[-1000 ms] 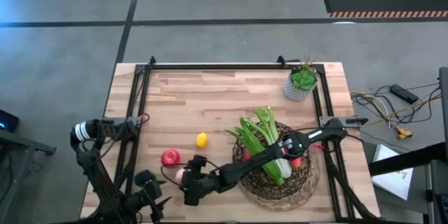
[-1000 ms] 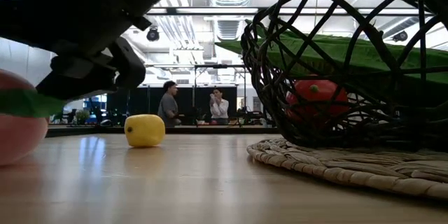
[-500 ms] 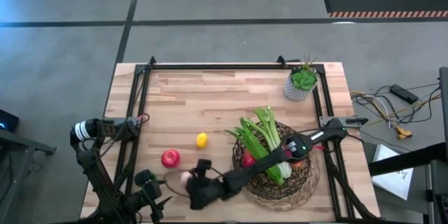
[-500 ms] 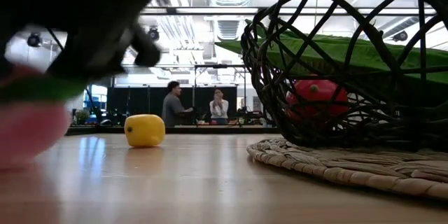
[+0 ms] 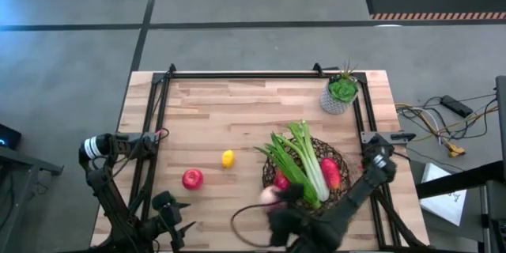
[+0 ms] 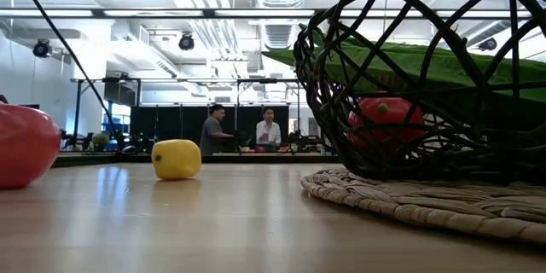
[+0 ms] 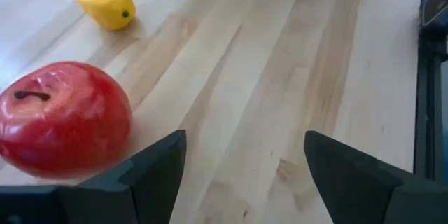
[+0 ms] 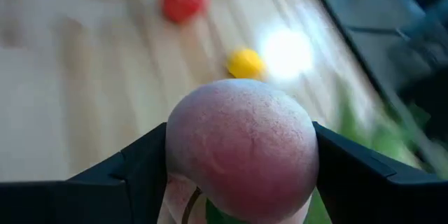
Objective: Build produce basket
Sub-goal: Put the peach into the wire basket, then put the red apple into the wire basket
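Note:
The dark wire basket (image 5: 341, 198) stands on a woven mat at the table's near right. It holds a leafy green (image 5: 304, 166) and red produce (image 5: 330, 174). My right gripper (image 5: 270, 200) is shut on a pink peach (image 5: 267, 194) in the air at the basket's left rim. A red apple (image 5: 192, 179) and a lemon (image 5: 228, 158) lie on the wood to the left. My left gripper (image 7: 245, 161) is open and empty near the table's near left corner, with the apple (image 7: 63, 115) just ahead of it. My right gripper pinches the peach between its two fingers (image 8: 140, 175), one on each of two opposite sides (image 8: 183, 155). The peach fills the gap between them. It is lifted clear of the table.
A small grey pot with a green plant (image 5: 341, 93) stands at the far right corner. A black frame (image 5: 158, 111) runs along the table's edges. The woven mat (image 6: 409, 200) spreads out under the basket. Bare wood lies across the far left of the table.
My right gripper, shut on the peach, has risen from the table beside the apple and gone toward the table's right, up to the basket's left rim. The peach is lifted clear and has left the low view, which now shows the apple.

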Available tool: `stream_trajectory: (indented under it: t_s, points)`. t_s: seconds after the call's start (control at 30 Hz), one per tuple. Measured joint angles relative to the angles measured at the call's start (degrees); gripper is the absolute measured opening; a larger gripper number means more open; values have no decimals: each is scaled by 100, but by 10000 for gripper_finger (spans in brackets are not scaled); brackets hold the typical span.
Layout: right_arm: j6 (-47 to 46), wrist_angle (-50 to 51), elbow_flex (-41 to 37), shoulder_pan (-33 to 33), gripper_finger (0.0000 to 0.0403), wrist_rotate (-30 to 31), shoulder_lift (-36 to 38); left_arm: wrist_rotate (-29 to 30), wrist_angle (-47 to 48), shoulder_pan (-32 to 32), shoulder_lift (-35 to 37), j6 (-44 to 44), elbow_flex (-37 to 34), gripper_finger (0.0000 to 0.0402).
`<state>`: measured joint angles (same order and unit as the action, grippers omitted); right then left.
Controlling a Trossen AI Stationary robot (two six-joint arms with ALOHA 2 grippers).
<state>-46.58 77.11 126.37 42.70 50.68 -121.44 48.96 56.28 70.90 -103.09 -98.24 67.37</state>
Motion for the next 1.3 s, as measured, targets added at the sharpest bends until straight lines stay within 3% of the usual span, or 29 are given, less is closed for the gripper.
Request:
stream_trajectory:
  t_s: [0.1,0.17,0.43,0.6,0.73,0.87,1.0,1.13,1.3]
  points:
    - [-1003,716,-626,107,276,-108,349,112,34,-10,11,21,21,273]
    - [-1244,588,-1182,104,276,-353,585,130,31,-36,40,138,52,273]
    - [-751,-1110,-3235,-147,300,-1869,1472,394,28,-220,500,610,100,273]
    - [-687,-1593,-3857,-312,335,-2819,2018,406,142,-413,1028,1203,61,273]
    - [-785,-1596,-4083,-467,363,-3409,2335,268,144,-679,1419,2406,34,273]
    - [-781,-1648,-4113,-424,370,-3417,2558,-556,181,-1060,1770,3190,-42,273]
    - [-810,-1804,-4122,-222,371,-2956,2665,-1439,232,-1401,1947,3708,-130,273]
    - [-951,-1735,-4167,-67,372,-3066,2646,-2038,335,-1591,1990,4320,-129,273]
    - [-1208,-1758,-4175,332,372,-2077,2633,-2346,510,-1690,2098,4777,-129,273]
